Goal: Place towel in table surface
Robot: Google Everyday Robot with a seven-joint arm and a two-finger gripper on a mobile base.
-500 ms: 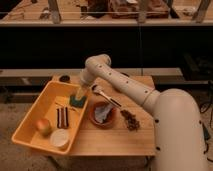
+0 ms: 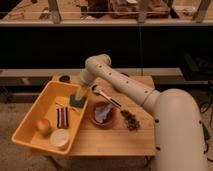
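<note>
Hovering over the tray just above the sponge, the gripper has its jaws spread, holding nothing. Towel sits bunched in the bowl on the table. I'd swing over and pinch the cloth's middle, not the rim.

We see a dim room under warm, yellowish light. Across the top runs a wooden shelf with blurry clutter we cannot identify. Pale slanted posts rise from it, and a light rail edges its front. Below the rail we note a wide dark recess, almost black, with no detail readable. A grey low ledge runs horizontally beneath that recess. On the right we mark some dark equipment, shape unclear. At lower left we see a speckled greyish-tan floor.
</note>
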